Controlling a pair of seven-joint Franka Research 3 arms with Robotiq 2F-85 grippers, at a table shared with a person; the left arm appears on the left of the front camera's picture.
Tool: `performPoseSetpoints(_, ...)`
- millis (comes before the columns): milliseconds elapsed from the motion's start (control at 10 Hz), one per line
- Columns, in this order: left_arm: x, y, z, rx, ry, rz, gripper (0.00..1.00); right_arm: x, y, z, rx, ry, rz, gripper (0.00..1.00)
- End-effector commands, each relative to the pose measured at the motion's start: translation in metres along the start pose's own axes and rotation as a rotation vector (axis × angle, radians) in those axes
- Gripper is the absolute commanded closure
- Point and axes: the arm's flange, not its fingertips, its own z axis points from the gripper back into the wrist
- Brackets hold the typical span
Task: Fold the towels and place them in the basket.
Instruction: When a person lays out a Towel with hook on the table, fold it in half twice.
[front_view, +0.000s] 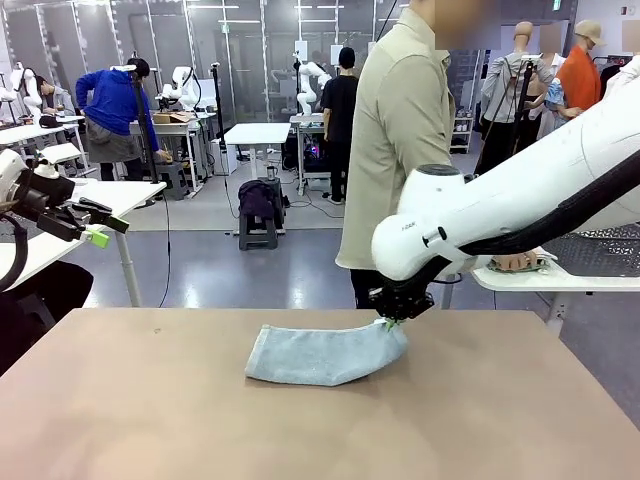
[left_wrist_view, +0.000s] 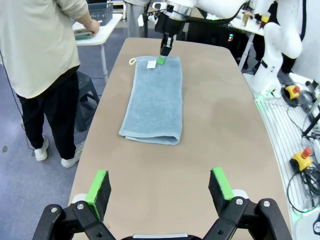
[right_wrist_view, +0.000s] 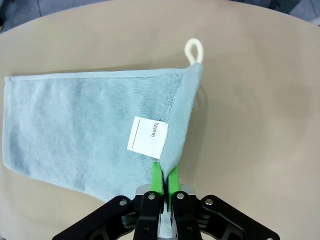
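The right gripper (right_wrist_view: 164, 176) is clamped on one short edge of the towel (right_wrist_view: 85, 120), beside its white label (right_wrist_view: 147, 137), raising that edge a little, while the rest lies flat on the tabletop (front_view: 150, 400) and the left gripper (left_wrist_view: 159, 180), fingers wide apart, hangs well away.
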Motion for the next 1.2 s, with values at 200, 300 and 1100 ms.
performPoseSetpoints(200, 0.0, 0.0, 0.0, -0.007, 0.011, -0.003, 0.0, -0.021, 0.093, 0.013, -0.134, -0.035, 0.051, 1.0)
performPoseSetpoints(300, 0.0, 0.0, 0.0, -0.007, 0.011, -0.003, 0.0, -0.025, 0.118, 0.012, -0.149, -0.044, 0.079, 1.0)
performPoseSetpoints(1100, 0.0, 0.0, 0.0, -0.007, 0.011, -0.003, 0.0, -0.033, 0.258, -0.028, -0.245, -0.078, -0.044, 1.0)
